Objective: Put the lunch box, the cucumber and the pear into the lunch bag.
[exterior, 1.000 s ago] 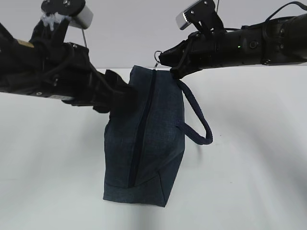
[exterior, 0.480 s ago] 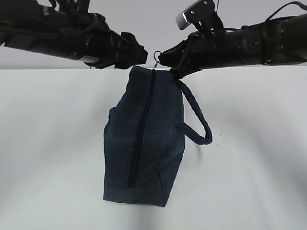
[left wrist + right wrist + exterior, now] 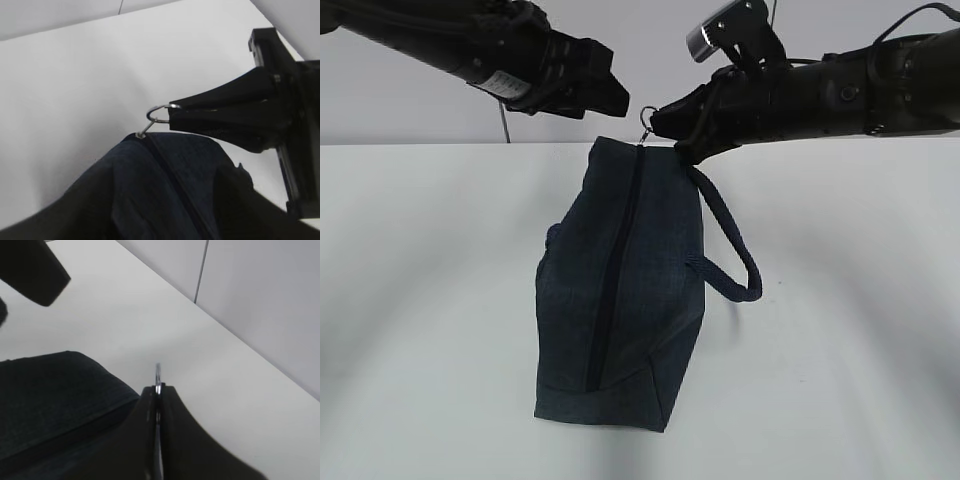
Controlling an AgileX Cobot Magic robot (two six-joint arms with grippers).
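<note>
I'm judging the task barely begun: the lunch bag point(image 3: 620, 290) is held upright by its ring pull with its zipper looking closed, and I'm seeing no lunch box, cucumber or pear. My right gripper point(image 3: 660, 122) is pinching the silver ring pull point(image 3: 159, 114). My left gripper point(image 3: 605, 90) is hovering above the bag's far end; its jaws are open

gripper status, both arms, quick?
Left gripper: open; holding nothing, raised off the lunch bag.
Right gripper: shut on the silver ring pull.
</note>
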